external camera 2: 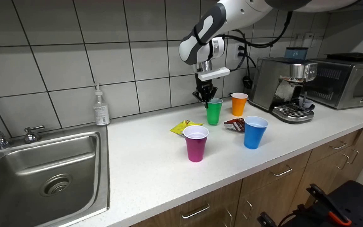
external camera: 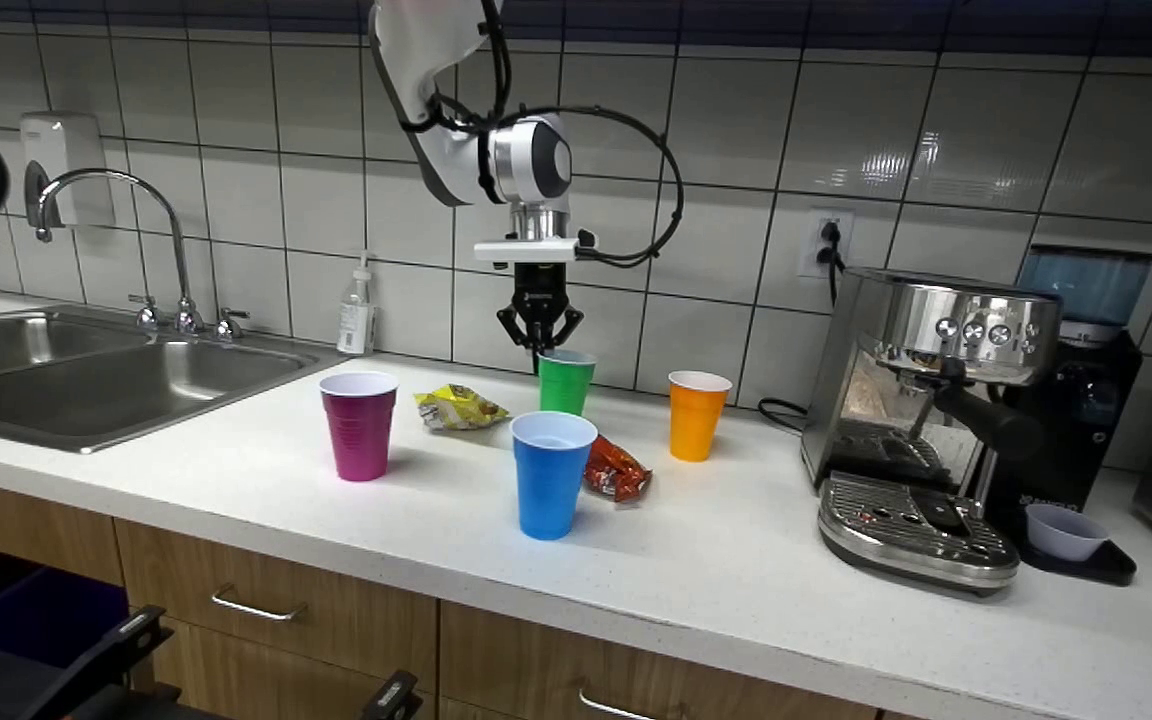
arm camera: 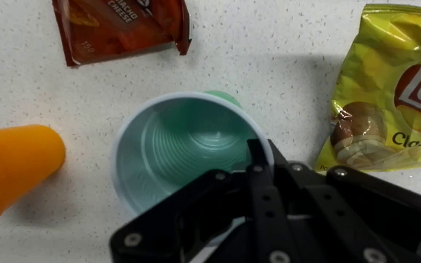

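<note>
Gripper (arm camera: 266, 149) pinches green cup (arm camera: 192, 146) below it by its rim | looks light, flexible, easily crushed | rim suits gentle hold

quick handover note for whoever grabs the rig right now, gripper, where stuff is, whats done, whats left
Gripper: shut on the green cup, jaws straddling its rim, one inside, one outside.
Around it: in the wrist view, orange cup to the left, yellow chip bag to the right, red chip bag toward the top. Blue cup and magenta cup stand upright on the counter.
Done: rim is gripped.
Left: cup not yet released; whether its base touches the counter is unclear.
</note>
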Motion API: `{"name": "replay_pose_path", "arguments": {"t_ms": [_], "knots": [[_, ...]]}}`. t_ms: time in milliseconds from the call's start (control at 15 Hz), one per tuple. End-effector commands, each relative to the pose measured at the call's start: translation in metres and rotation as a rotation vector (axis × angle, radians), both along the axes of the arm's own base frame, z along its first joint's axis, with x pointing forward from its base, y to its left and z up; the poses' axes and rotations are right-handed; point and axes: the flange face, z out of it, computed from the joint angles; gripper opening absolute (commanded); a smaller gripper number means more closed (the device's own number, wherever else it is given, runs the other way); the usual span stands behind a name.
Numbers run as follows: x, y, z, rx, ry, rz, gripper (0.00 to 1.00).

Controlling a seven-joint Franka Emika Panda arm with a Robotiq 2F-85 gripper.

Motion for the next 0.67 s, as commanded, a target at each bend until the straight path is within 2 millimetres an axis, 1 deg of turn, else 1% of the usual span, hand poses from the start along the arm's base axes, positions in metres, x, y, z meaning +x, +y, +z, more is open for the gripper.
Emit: {"name": "replay_pose_path", "arguments": {"t_ms": [0,600], "knots": [[-0.026,0.005,0.012,0.029,-0.002,0.015,0.01],[-0.063,0.023,0.013,0.044,0.019,0.048,0.01]]}}
